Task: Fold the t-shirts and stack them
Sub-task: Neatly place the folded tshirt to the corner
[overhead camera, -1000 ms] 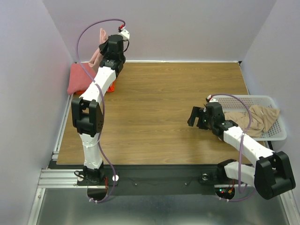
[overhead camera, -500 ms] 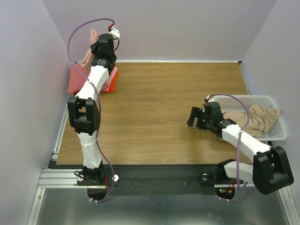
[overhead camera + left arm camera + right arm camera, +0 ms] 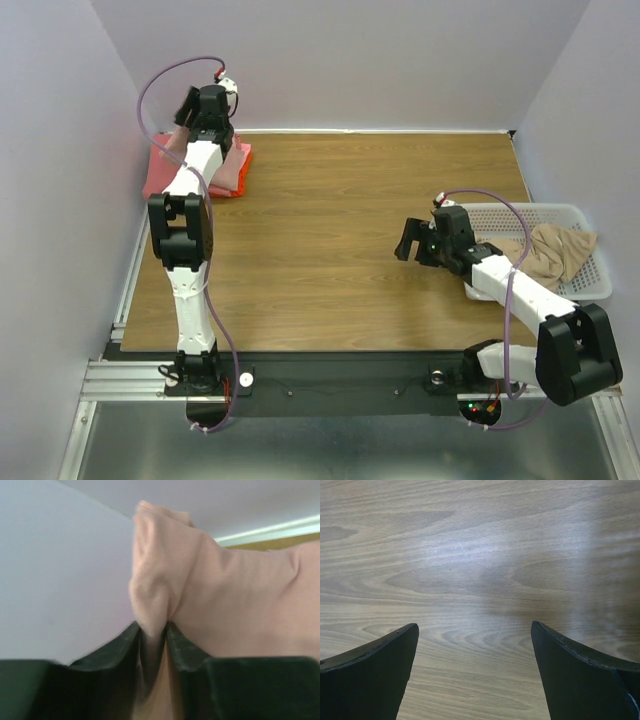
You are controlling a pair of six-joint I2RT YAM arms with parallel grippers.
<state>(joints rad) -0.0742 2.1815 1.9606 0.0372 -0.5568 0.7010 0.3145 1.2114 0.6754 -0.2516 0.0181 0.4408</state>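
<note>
At the back left corner lies a stack of folded t-shirts: a coral-red one (image 3: 160, 176) with a pink t-shirt (image 3: 226, 164) draped across it and an orange edge (image 3: 240, 187) underneath. My left gripper (image 3: 190, 106) hangs over this stack near the wall. In the left wrist view its jaws (image 3: 151, 627) stand close together, pinching a fold of the pink t-shirt (image 3: 225, 595). My right gripper (image 3: 408, 241) hovers wide open over bare wood (image 3: 475, 627) and holds nothing. A tan t-shirt (image 3: 555, 250) lies crumpled in the basket.
A white mesh basket (image 3: 590, 287) sits at the right edge of the wooden table (image 3: 330, 220). Lilac walls close in the back, left and right sides. The left arm's cable (image 3: 150, 85) loops up near the left wall.
My left arm has swung left and down toward the corner, bringing the pink t-shirt over the coral-red one. My right gripper has shifted slightly left and stays open.
</note>
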